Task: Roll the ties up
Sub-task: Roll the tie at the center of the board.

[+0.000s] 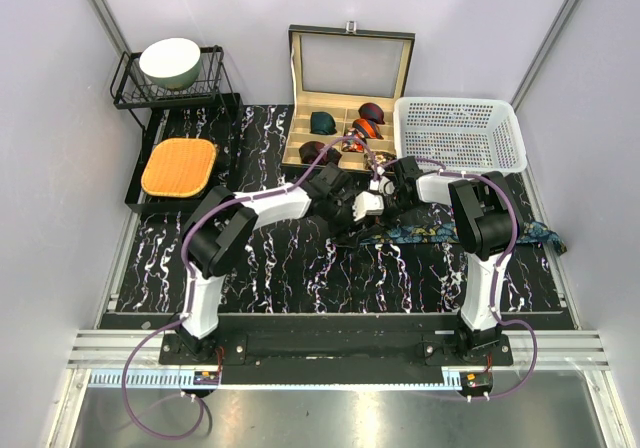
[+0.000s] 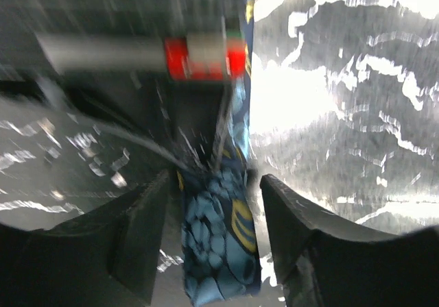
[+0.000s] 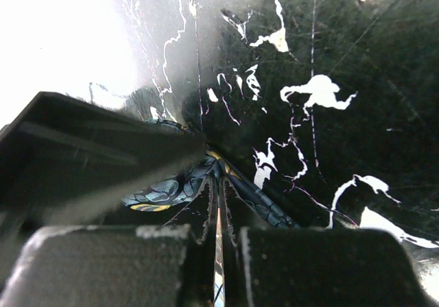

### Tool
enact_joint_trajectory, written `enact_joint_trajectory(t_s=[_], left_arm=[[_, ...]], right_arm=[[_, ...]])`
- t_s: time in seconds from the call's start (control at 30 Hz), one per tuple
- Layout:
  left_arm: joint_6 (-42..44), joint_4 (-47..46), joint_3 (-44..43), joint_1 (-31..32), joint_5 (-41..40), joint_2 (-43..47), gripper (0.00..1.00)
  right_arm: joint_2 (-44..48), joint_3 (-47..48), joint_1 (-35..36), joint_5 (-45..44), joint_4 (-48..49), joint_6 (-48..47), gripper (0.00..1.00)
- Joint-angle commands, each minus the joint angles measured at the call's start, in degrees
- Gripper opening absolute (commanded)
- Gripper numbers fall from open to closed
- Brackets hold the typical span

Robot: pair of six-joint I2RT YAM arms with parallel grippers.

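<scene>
Pale lilac walls (image 1: 40,118) around a black, white-veined marble tabletop (image 1: 300,268), glare-washed in places

The long tie (image 1: 420,232) is dark blue with teal and gold shapes. The surface (image 1: 300,268) is black with white swirly streaks. The basket (image 1: 460,133) is white, the mat (image 1: 179,166) orange.

Patterned cloth tie (image 2: 219,252) on a glossy marbled table (image 1: 300,268); white mesh basket (image 1: 460,133) seems plastic.
</scene>
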State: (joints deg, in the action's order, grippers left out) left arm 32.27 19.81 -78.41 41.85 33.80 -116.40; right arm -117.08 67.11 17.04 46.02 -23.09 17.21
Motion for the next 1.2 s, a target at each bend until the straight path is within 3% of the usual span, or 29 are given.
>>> enact_joint_trajectory(t_s=[0.0, 0.23, 0.33, 0.4, 0.53, 0.73, 1.17], left_arm=[[0.77, -1.18, 3.17, -1.76, -1.11, 5.82, 0.63], [2.71, 1.19, 4.93, -3.79, -1.02, 8.29, 0.65], [3.24, 1.11, 5.11, -3.88, -0.32, 8.73, 0.57], [3.06, 1.19, 4.41, -3.79, 0.65, 8.56, 0.46], [2.71, 2.07, 2.21, -3.61, 3.19, 7.33, 0.39], [1.22, 1.37, -0.51, -1.33, 4.78, 5.84, 0.38], [3.93, 4.70, -2.80, 0.52, -3.74, -1.90, 0.35]], right_arm=[[-2.36, -0.31, 0.54, -8.49, 0.85, -1.92, 0.00], [-2.10, -0.31, 0.54, -8.40, 0.68, -2.01, 0.00], [-2.10, -0.40, 0.54, -8.40, 0.68, -1.92, 0.00], [-2.19, -0.32, 0.45, -8.40, 0.77, -1.83, 0.00], [-2.45, -0.05, 0.54, -8.32, 0.68, -1.74, 0.00], [-2.28, -0.14, 0.54, -8.40, 0.77, -1.66, 0.00], [-1.14, -0.31, 0.54, -7.00, 0.68, -1.30, 0.00]])
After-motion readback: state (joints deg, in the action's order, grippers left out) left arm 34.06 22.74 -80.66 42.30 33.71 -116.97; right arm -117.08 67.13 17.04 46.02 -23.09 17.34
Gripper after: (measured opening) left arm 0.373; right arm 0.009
